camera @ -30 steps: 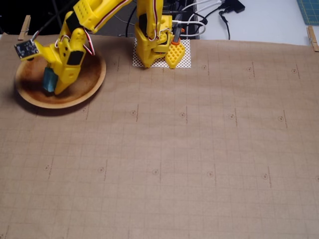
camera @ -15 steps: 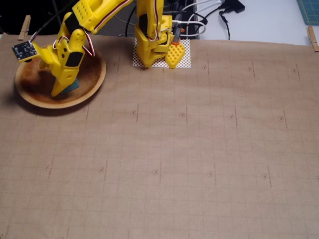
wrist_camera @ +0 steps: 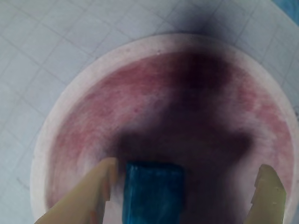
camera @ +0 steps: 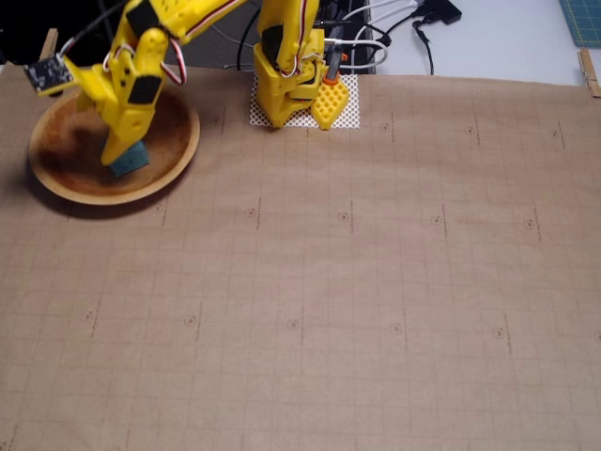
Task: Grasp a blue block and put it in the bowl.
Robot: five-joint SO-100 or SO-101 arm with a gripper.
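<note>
1. Plainly, the gripper [wrist_camera: 184,196] is spread wide in the wrist view: one finger [wrist_camera: 96,193] sits just beside the blue block [wrist_camera: 153,192], the other finger [wrist_camera: 271,196] stands well apart from it, so nothing is pinched.
2. That block lies inside the bowl [wrist_camera: 56,135], near its middle; the fixed view shows the same, with the block [camera: 130,158] on the bowl's dark floor under the gripper [camera: 120,150].
3. Judged by its look, the block is small, stiff and light, with a matte, slightly speckled skin that should not slip much. Its flat opposite sides are the sensible place to take hold, if it needed lifting again.
4. The bowl [camera: 183,155] is broad, shallow and rigid, and likely heavy enough not to skid.
5. Around it lies the gridded paper mat [camera: 376,301], bare of other objects nearby.
</note>
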